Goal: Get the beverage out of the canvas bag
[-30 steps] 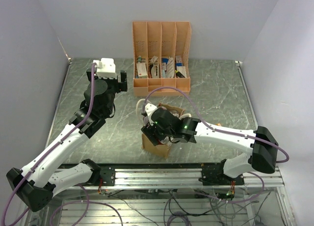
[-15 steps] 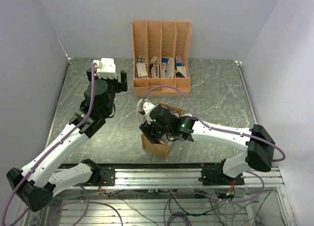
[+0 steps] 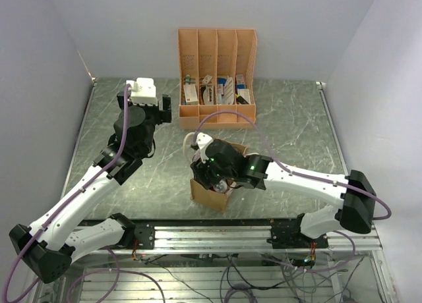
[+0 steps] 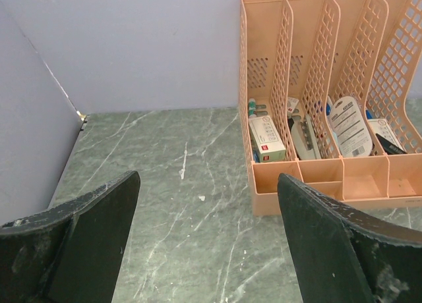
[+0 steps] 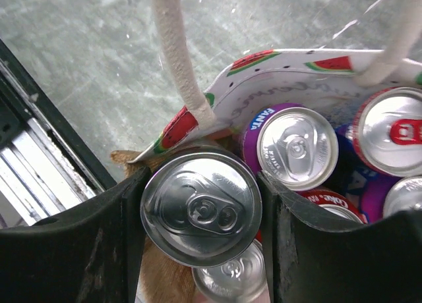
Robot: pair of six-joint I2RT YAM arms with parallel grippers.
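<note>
The tan canvas bag [image 3: 210, 194] stands near the table's front edge, its cream rope handles [image 5: 175, 59] and watermelon-print lining [image 5: 290, 76] showing in the right wrist view. It holds several drink cans, among them a purple Fanta can [image 5: 297, 145] and a red can [image 5: 389, 128]. My right gripper [image 3: 216, 172] reaches into the bag from above and is shut on a silver-topped beverage can [image 5: 201, 206], one finger on each side, the can raised above another can [image 5: 231, 280]. My left gripper [image 4: 208, 250] is open and empty, hovering over the table's left rear.
An orange-pink slotted file organizer [image 3: 217, 76] with small boxes stands at the back centre, also in the left wrist view [image 4: 316, 118]. A metal rail [image 3: 217, 236] runs along the front edge. Grey walls close in the left, back and right.
My right gripper has shifted slightly over the bag, with the wrist turning a little. The left arm has not moved.
</note>
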